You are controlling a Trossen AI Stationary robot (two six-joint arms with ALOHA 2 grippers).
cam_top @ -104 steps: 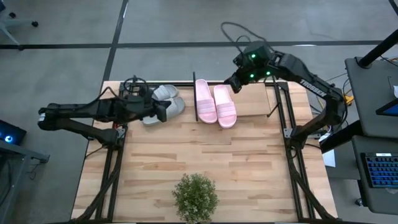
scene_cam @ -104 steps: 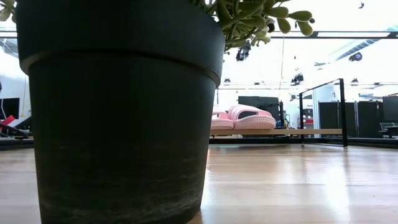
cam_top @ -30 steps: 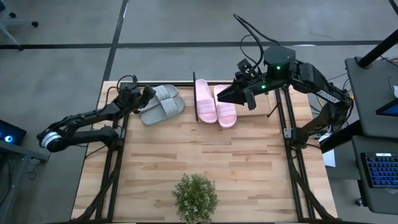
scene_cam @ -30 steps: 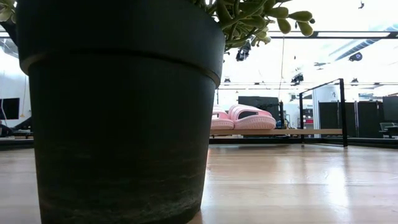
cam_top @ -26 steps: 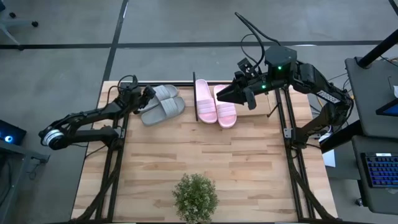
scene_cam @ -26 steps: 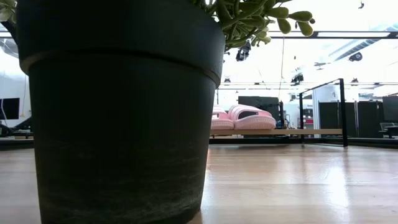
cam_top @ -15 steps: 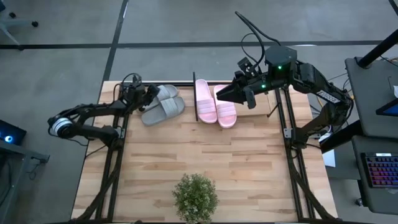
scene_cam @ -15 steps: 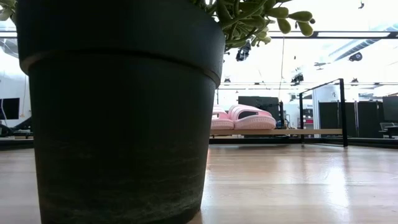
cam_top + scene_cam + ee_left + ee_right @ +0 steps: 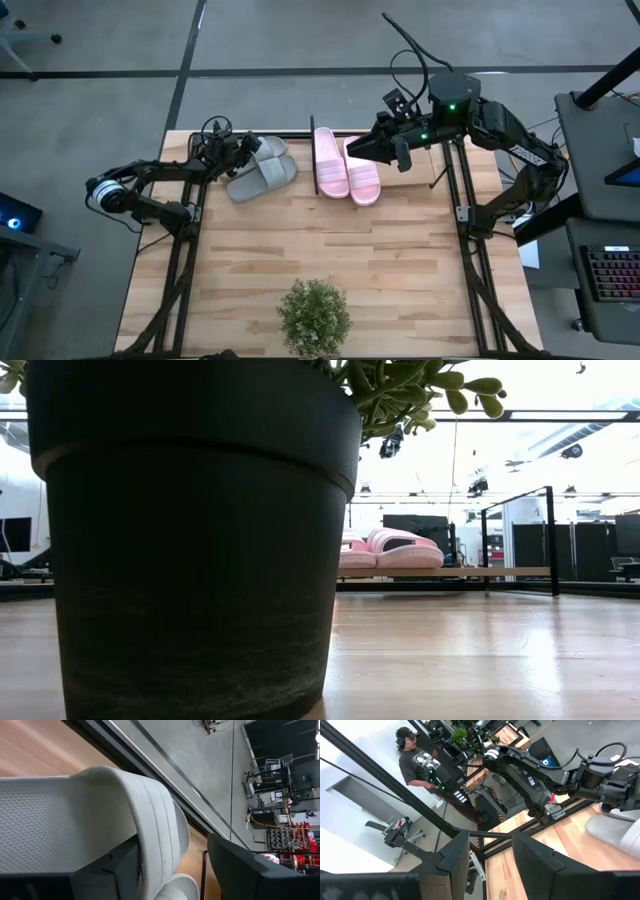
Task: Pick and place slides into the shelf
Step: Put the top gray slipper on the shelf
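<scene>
Left gripper (image 9: 243,148) fingers straddle the strap of a grey slide (image 9: 150,835), apart, not clamped. The grey pair (image 9: 262,170) lies at 11 o'clock on the table, off the shelf (image 9: 410,165). Pink pair (image 9: 347,167) already sits on the shelf at 12 o'clock. Right gripper (image 9: 372,148) hovers by the pink pair, fingers apart, empty. Step: grasping a grey slide; next likely closing, lifting, carrying it to the shelf. No readable writing.
</scene>
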